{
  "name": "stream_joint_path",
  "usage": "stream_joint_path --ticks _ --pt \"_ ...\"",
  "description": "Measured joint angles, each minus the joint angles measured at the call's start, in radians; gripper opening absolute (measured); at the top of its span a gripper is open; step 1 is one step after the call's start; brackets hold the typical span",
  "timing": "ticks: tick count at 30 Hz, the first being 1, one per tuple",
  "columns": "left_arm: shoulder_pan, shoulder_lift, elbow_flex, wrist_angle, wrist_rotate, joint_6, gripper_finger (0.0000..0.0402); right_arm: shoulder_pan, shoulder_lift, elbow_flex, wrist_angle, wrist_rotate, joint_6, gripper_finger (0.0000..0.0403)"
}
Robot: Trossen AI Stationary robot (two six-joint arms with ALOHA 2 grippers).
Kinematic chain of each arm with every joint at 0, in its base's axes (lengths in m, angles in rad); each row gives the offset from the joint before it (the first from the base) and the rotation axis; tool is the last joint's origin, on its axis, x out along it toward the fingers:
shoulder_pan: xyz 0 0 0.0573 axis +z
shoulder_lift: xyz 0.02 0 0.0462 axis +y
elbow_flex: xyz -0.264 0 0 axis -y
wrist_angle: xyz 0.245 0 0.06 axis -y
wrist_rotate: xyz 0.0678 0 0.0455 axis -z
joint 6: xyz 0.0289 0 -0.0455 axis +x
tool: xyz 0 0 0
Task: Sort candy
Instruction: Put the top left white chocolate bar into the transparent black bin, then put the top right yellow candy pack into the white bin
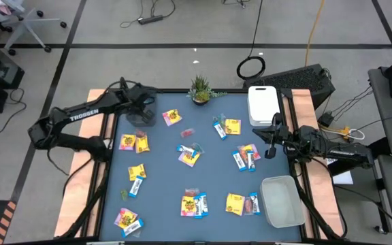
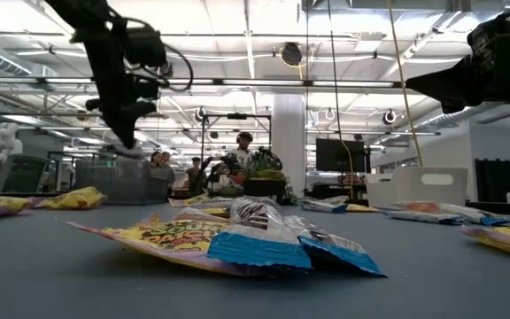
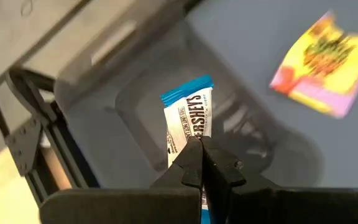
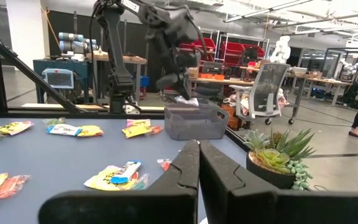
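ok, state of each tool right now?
Left tool: closed on a blue-and-white Hershey's bar, over the clear bin.
Right tool: closed, empty.

Yellow, blue-and-white wrapped candy point(image 1: 190, 156) lies scattered flat across the table.

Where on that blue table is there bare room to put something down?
The widest bare patch lies mid-table, between the small yellow packet on the left and the pile at centre, reaching the near edge. Another lies beside the potted plant, before the white bin. The right half is crowded with candy.
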State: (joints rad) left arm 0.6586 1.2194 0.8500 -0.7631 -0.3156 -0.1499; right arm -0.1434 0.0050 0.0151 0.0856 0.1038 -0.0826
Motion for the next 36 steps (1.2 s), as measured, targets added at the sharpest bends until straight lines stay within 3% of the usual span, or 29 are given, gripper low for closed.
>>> stream_joint_path --ticks 7,13,17,20,24,28,36 --pt "0.066 0.067 -0.026 0.075 0.002 0.033 0.0036 0.000 0.000 0.000 0.000 0.000 0.000 0.0000" --pt "0.065 0.097 -0.049 0.075 0.008 0.054 0.0095 0.000 0.000 0.000 0.000 0.000 0.000 0.0000" --pt "0.049 0.092 -0.064 0.081 0.007 0.057 0.0113 0.000 0.000 0.000 0.000 0.001 -0.038 0.0000" --pt "0.022 0.081 -0.070 0.103 0.007 0.059 0.0101 0.000 0.000 0.000 0.005 0.002 -0.068 0.0000" --pt "-0.040 0.046 -0.072 0.165 0.002 0.078 0.0055 0.000 0.000 0.000 0.015 0.001 -0.055 0.0000" --pt "-0.129 -0.009 -0.072 0.290 -0.081 0.054 0.0008 0.000 0.000 0.000 0.016 0.001 -0.053 0.0000" --pt "-0.348 -0.030 -0.089 0.582 -0.108 0.114 0.0007 0.000 0.000 0.000 0.094 0.002 -0.095 0.0000"
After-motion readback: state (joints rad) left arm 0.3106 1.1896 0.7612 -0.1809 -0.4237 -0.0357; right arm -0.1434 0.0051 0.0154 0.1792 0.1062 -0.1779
